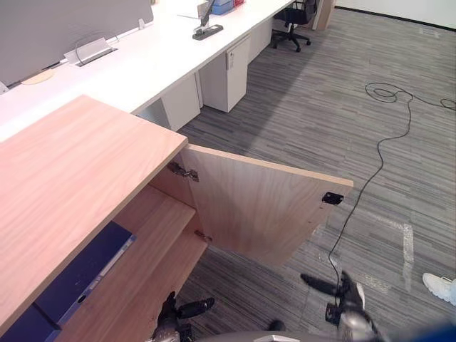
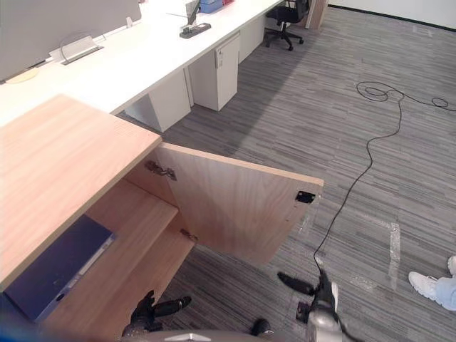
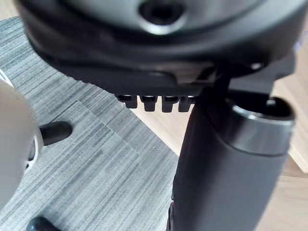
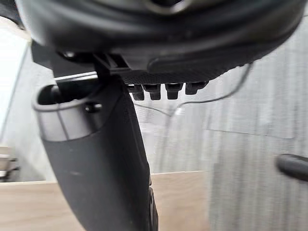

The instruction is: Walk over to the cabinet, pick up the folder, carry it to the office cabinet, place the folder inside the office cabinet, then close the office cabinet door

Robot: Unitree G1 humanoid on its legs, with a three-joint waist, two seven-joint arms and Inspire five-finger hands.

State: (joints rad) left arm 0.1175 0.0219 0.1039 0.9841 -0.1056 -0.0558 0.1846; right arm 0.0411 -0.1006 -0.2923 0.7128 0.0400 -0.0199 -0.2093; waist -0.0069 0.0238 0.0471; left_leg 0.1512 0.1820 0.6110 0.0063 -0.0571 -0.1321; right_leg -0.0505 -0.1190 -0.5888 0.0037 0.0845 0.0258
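Note:
A dark blue folder (image 1: 78, 278) lies flat on the upper shelf inside the wooden office cabinet (image 1: 64, 178), at the lower left. The cabinet door (image 1: 263, 206) stands swung wide open over the carpet, with a small black catch (image 1: 332, 198) near its free edge. My left hand (image 1: 174, 317) hangs low in front of the cabinet's lower shelf, open and holding nothing. My right hand (image 1: 343, 298) hangs just below the door's free corner, also open and holding nothing. Neither hand touches the door or the folder.
A long white desk (image 1: 142, 64) with a white drawer pedestal (image 1: 228, 71) runs behind the cabinet. A black office chair (image 1: 296, 21) stands at the far end. A person's white shoe (image 1: 438, 285) is on the carpet at the right edge.

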